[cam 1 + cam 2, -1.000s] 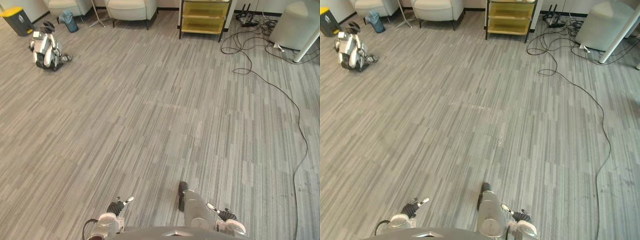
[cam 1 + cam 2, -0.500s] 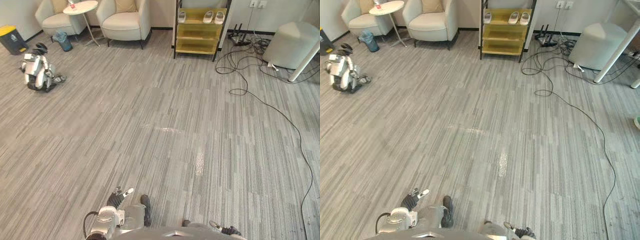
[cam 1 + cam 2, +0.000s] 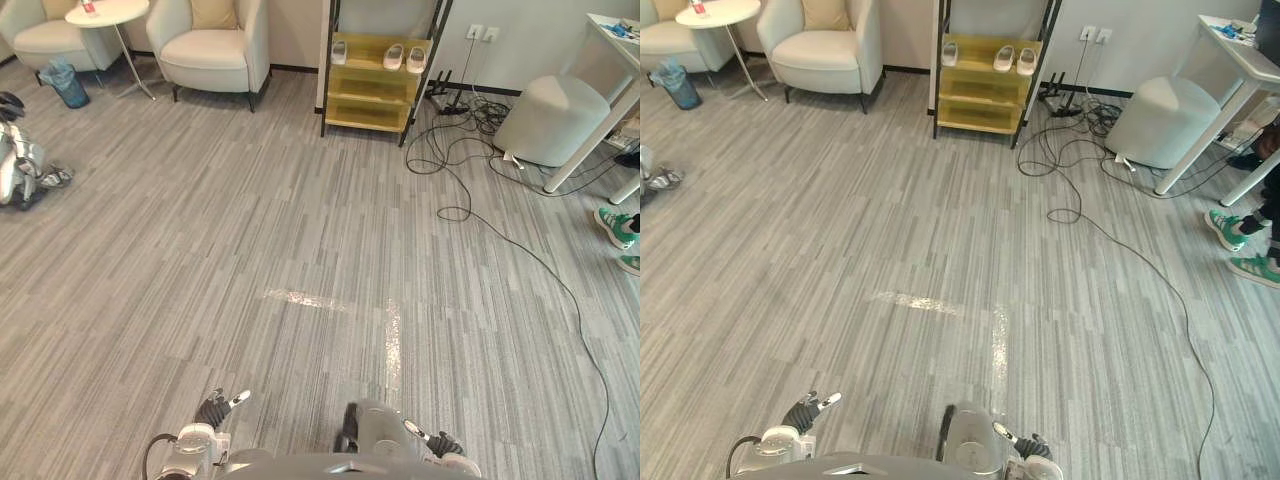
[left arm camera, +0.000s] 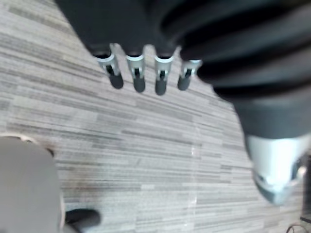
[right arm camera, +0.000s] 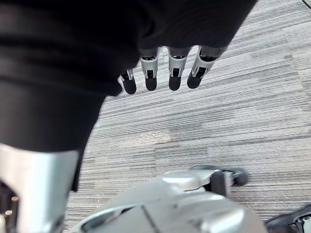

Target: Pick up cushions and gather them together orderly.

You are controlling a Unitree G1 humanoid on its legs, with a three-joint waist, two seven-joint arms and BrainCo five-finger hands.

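Observation:
A tan cushion (image 3: 213, 12) leans on the back of a cream armchair (image 3: 205, 55) at the far end of the room. A second tan cushion (image 3: 55, 8) sits in another armchair (image 3: 35, 35) at the far left. My left hand (image 3: 212, 410) hangs low at the bottom of the eye views, its fingers (image 4: 138, 73) straight over the bare grey floor and holding nothing. At the bottom right my right hand (image 3: 440, 443) also hangs open, its fingers (image 5: 160, 73) straight and empty. Both hands are far from the cushions.
A round white side table (image 3: 100, 12) stands between the armchairs, with a blue bin (image 3: 68, 85) beside it. A yellow shelf (image 3: 375, 85) holds slippers. Cables (image 3: 480, 215) trail over the floor past a white pouf (image 3: 550, 120). A person's green shoes (image 3: 615, 225) show at right, a small robot (image 3: 15, 165) at left.
The whole picture has shifted: the camera has moved forward and turned right, so the armchairs, shelf and pouf look nearer. Both hands stay low and open.

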